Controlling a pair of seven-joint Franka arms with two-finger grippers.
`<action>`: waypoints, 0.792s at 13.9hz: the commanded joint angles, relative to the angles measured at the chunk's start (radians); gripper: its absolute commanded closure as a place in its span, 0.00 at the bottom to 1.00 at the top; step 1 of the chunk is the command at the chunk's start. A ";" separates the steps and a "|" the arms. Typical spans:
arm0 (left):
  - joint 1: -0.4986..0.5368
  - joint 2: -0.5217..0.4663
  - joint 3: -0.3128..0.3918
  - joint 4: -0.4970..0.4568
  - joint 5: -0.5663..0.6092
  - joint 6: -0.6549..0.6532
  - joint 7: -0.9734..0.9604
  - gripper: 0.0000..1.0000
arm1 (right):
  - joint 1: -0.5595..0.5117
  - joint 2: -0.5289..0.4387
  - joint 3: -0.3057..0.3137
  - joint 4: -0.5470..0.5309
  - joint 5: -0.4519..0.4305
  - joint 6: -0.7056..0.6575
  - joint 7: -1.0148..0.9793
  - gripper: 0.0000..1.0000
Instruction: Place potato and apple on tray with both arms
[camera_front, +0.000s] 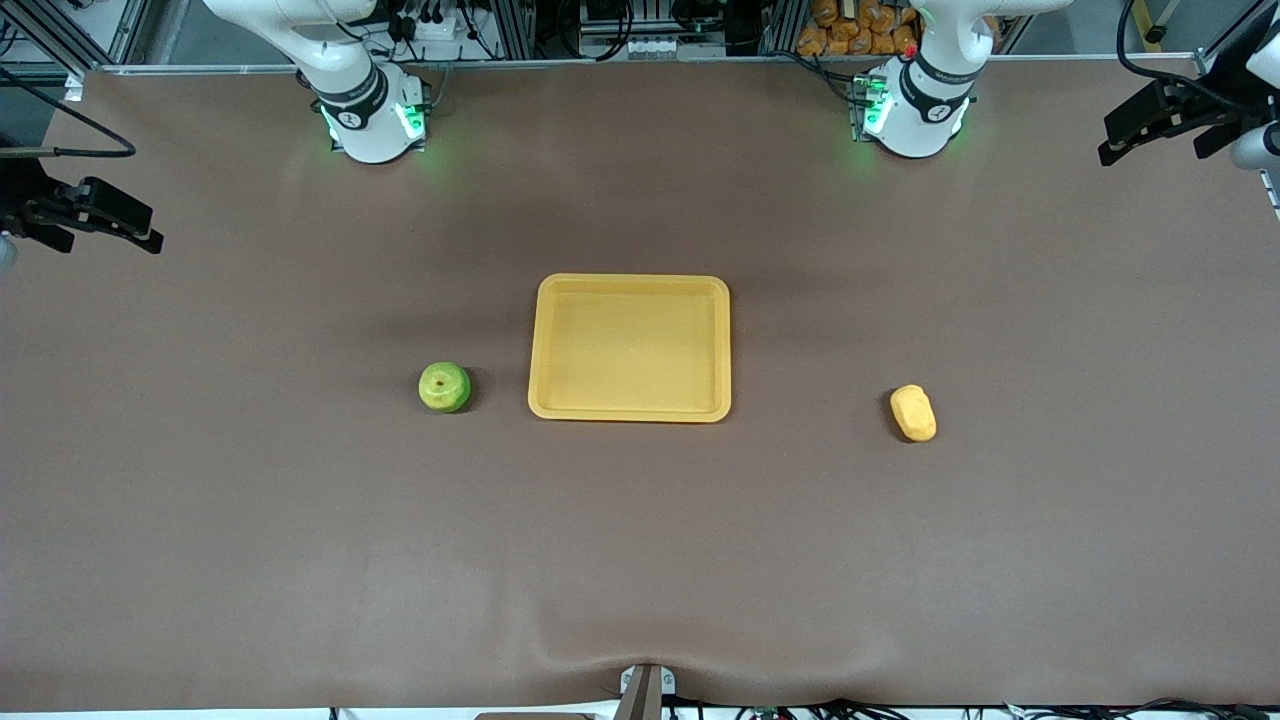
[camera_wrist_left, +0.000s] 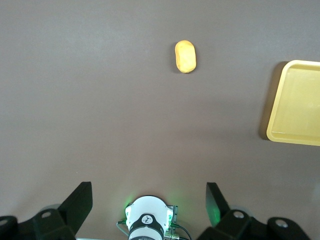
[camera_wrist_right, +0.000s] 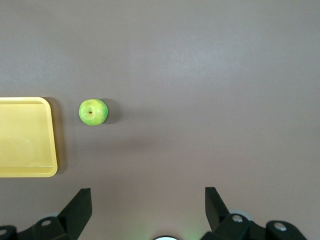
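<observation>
The yellow-orange tray (camera_front: 630, 283) lies flat in the middle of the table with nothing on it. The green apple (camera_front: 444, 387) sits on the cloth beside the tray (camera_wrist_right: 54, 150), toward the right arm's end. The yellow-orange potato (camera_front: 913, 412) lies apart from the tray (camera_wrist_left: 272, 131), toward the left arm's end. My left gripper (camera_wrist_left: 148, 192) hangs open high up, out to the side of its own base (camera_wrist_left: 147, 219), well away from the potato (camera_wrist_left: 185, 56). My right gripper (camera_wrist_right: 147, 192) is also open and empty, high above the table, with the apple (camera_wrist_right: 93, 112) far from its fingers.
Brown cloth (camera_front: 640, 560) covers the whole table. Both arm bases (camera_front: 375, 120) (camera_front: 915, 110) stand along the table's edge farthest from the front camera. My own black grippers reach in at each end of the table. Cables and racks lie past the bases.
</observation>
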 joint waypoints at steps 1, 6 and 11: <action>0.007 0.003 0.001 0.007 -0.010 -0.018 0.005 0.00 | -0.024 0.014 0.015 0.015 -0.012 -0.007 -0.001 0.00; 0.028 0.003 0.001 -0.006 -0.010 -0.015 0.000 0.00 | -0.030 0.016 0.015 0.013 -0.010 -0.009 -0.002 0.00; 0.027 0.015 -0.001 -0.059 -0.005 0.034 0.004 0.00 | -0.035 0.046 0.015 0.013 -0.012 -0.004 -0.010 0.00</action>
